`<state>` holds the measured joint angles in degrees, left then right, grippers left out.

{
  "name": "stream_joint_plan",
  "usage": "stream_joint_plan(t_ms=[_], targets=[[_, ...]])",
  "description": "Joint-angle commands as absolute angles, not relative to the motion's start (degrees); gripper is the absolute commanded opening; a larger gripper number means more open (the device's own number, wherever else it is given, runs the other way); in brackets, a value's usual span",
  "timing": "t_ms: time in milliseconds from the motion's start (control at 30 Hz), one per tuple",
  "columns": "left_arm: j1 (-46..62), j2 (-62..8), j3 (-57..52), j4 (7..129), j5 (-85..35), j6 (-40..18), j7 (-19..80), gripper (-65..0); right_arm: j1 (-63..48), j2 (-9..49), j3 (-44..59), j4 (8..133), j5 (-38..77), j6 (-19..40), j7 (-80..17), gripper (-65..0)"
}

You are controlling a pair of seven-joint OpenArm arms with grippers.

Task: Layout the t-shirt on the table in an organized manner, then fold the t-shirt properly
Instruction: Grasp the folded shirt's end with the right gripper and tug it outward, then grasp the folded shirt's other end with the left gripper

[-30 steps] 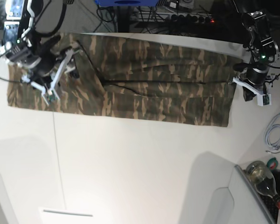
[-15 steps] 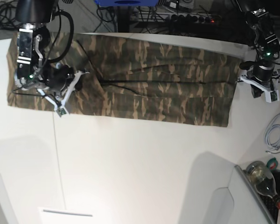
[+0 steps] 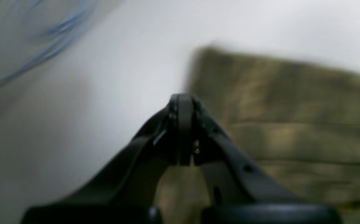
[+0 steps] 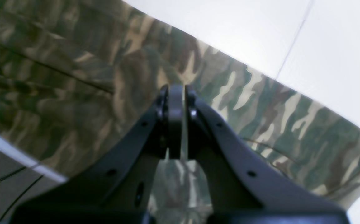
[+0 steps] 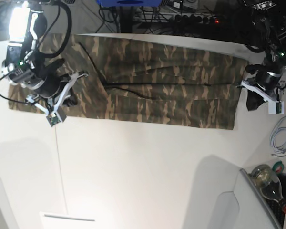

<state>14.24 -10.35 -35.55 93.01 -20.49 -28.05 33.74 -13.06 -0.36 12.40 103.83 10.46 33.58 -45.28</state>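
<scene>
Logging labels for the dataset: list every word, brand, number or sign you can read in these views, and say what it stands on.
None can be read.
The t-shirt shows only camouflage print, no lettering.
The bottle at the table corner is too small for any text to show.
The left wrist view is blurred.

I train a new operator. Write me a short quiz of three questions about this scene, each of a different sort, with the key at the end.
1. True or false: the left gripper is shut with no cloth between its fingers.
2. In the base view, the t-shirt lies as: A) a crumpled heap, B) a long flat band, C) a small square.
3. Fill in: the right gripper hangs above the ____.

Key: 1 true. 2 B. 3 t-shirt: the right wrist view shows camouflage cloth under its shut fingers, with the white table beyond.
</scene>
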Motion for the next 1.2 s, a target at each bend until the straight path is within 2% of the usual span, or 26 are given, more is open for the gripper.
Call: stream_joint_plan(t_ms=[0,133,167,233,300,467,600,733,1100,1167], targets=[[14.2,-12.0,-37.76,93.58,-22.81,-28.53,34.33,-60.7,-12.53,-0.22,12.62,105.63,10.95,33.71,-44.0,-62.1],[13.85,-13.14,-40.4,89.98,-31.16,-33.1,36.7,-26.3,-12.97,-0.22,12.62,105.8,10.86,33.71,-44.0,-62.0],[13.76,-13.32,-40.57,87.96,-32.48,-34.07,36.62,-19.4,-13.23,-0.22,12.62,105.8,10.86,33.71,-44.0,-62.0],[13.49,-14.55,-40.75,84.0,-33.54,-36.53,36.53,-12.3,-13.41,-0.22,12.62,105.8,10.86,33.71,-44.0,-62.0],[12.0,-15.78,-40.48,79.25,-33.45,-39.87,36.53,-10.9,-13.76,-0.22,12.62,105.71,10.86,33.71,-44.0,-62.0],[8.57,-17.98,-40.75,67.03,-33.36,-40.0,36.35,-10.9,-14.11,-0.22,12.53,105.71,10.86,33.71,-44.0,-62.0],[8.57,-17.98,-39.69,63.52,-33.27,-40.0,29.49,-10.9,-14.2,-0.22,12.53,105.71,10.86,33.71,-44.0,-62.0],[8.31,-19.12,-33.1,60.44,-33.27,-40.0,25.54,-10.9,-14.2,-0.22,12.53,105.71,10.86,33.71,-44.0,-62.0],[3.74,-19.47,-30.73,49.63,-32.22,-40.0,25.27,-11.2,-14.99,-0.22,12.53,105.71,10.86,33.71,-44.0,-62.0],[3.21,-19.21,-30.73,49.45,-28.44,-40.0,25.27,-14.0,-14.99,-0.22,12.53,105.8,10.86,33.71,-44.0,-62.0]])
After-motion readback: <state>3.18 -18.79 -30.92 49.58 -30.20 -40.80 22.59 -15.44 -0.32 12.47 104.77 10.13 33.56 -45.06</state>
